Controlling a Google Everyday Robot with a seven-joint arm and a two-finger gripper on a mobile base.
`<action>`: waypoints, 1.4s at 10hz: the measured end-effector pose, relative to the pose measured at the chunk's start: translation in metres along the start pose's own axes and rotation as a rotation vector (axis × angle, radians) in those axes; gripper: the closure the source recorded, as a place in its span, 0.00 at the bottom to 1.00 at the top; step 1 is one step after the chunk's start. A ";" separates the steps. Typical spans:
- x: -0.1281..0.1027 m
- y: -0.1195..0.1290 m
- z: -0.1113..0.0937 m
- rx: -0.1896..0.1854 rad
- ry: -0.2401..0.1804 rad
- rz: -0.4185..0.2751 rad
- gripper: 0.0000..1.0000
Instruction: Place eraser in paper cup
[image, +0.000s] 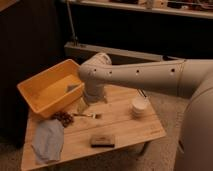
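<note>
The eraser (102, 140), a flat dark block with a lighter top face, lies on the wooden table (125, 129) near its front edge. The white paper cup (139, 106) stands upright at the table's right side. My white arm reaches in from the right across the table. My gripper (82, 106) hangs below the wrist over the table's middle left, beside the yellow bin. It is well behind and to the left of the eraser and far left of the cup. Nothing shows in it.
A yellow plastic bin (31, 95) sits at the table's back left. A blue cloth (47, 140) lies at the front left, a dark clump (63, 118) beside it, and a small slim item (89, 115) lies mid-table. Dark shelving stands behind.
</note>
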 end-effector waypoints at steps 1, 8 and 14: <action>-0.001 0.007 0.000 -0.009 -0.003 -0.058 0.20; 0.035 0.040 0.010 0.032 -0.049 -0.296 0.20; 0.063 0.068 0.027 -0.064 -0.077 -0.448 0.20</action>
